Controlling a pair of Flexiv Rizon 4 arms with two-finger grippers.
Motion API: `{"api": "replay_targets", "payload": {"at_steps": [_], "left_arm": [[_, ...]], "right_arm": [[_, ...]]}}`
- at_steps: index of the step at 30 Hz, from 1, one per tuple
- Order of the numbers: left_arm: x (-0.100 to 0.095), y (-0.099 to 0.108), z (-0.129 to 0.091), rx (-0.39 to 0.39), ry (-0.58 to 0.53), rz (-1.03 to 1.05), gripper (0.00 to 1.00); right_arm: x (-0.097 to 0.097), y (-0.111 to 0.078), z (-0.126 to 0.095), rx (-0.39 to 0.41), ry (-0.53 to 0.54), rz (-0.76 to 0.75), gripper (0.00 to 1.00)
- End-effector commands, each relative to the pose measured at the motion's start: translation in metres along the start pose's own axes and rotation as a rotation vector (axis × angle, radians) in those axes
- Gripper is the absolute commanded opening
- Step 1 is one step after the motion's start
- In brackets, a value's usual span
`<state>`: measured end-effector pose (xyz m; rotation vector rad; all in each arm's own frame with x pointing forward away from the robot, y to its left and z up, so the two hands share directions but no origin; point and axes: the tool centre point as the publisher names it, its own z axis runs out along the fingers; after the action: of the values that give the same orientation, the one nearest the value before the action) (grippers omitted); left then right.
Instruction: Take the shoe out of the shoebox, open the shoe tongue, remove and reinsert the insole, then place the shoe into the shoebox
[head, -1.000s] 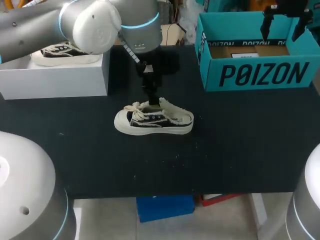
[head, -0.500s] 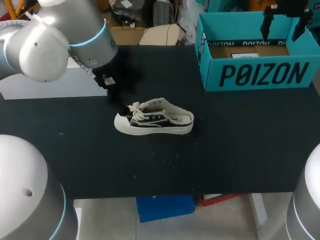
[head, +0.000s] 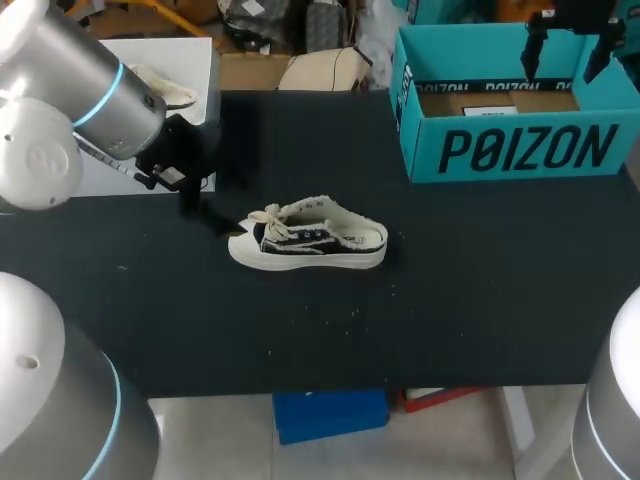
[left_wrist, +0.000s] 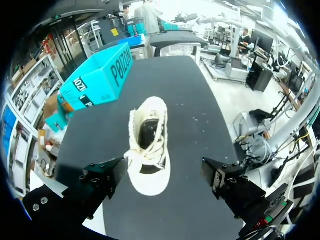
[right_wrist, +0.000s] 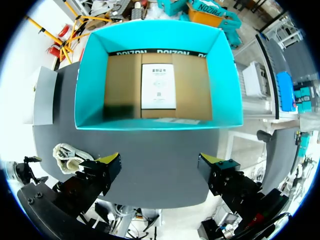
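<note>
1. head view has the low black-and-cream canvas sneaker (head: 308, 243) out of its box, standing on its white rubber sole on the black table (head: 450, 310). its toe points at the left claw (head: 195, 205), which hangs just off it.
2. the left claw's fingers are spread wide. the toe cap lies just ahead of and between them, touching neither.
3. the sneaker is likely light. the canvas upper looks soft and would cave under a pinch, and the loose laces could snag. the sole's sidewalls or the heel collar seem the firmest hold, and the tongue's free edge suits opening it.
4. the open teal cardboard shoebox (head: 515, 150) sits directly under the right claw (head: 567, 48), whose fingers are apart and empty. the sneaker lies well away from that claw.
5. a white open shoebox holding a second pale shoe (head: 165, 88) stands behind the left claw.
</note>
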<state>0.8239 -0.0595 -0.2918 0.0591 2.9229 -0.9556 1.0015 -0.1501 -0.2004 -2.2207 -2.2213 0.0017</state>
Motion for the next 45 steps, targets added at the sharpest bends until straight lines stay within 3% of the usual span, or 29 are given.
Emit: {"api": "replay_targets", "payload": {"at_steps": [1, 23, 26, 28, 30, 41, 42, 44, 45], "left_arm": [[0.002, 0.003, 0.002, 0.06, -0.006, 0.002, 1.0], [0.002, 0.003, 0.002, 0.06, -0.006, 0.002, 1.0], [0.002, 0.003, 0.002, 0.06, -0.006, 0.002, 1.0], [0.002, 0.003, 0.002, 0.06, -0.006, 0.002, 1.0], [0.002, 0.003, 0.002, 0.06, -0.006, 0.002, 1.0], [0.002, 0.003, 0.002, 0.06, -0.006, 0.002, 1.0], [0.002, 0.003, 0.002, 0.06, -0.006, 0.002, 1.0], [0.002, 0.003, 0.002, 0.06, -0.006, 0.002, 1.0], [0.002, 0.003, 0.002, 0.06, -0.006, 0.002, 1.0]], "right_arm": [[0.0, 0.0, 0.0, 0.0, 0.0, 0.0, 1.0], [0.0, 0.0, 0.0, 0.0, 0.0, 0.0, 1.0], [0.018, -0.022, -0.018, -0.086, -0.004, -0.22, 1.0], [0.042, -0.044, -0.03, -0.177, 0.016, -0.558, 1.0], [0.062, -0.071, -0.033, -0.24, -0.043, -0.847, 1.0], [0.062, -0.071, -0.033, -0.24, -0.043, -0.847, 1.0], [0.086, -0.074, -0.045, -0.291, 0.009, -1.042, 1.0], [0.126, -0.098, -0.061, -0.358, 0.2, -1.414, 1.0], [0.126, -0.098, -0.061, -0.358, 0.2, -1.414, 1.0]]}}
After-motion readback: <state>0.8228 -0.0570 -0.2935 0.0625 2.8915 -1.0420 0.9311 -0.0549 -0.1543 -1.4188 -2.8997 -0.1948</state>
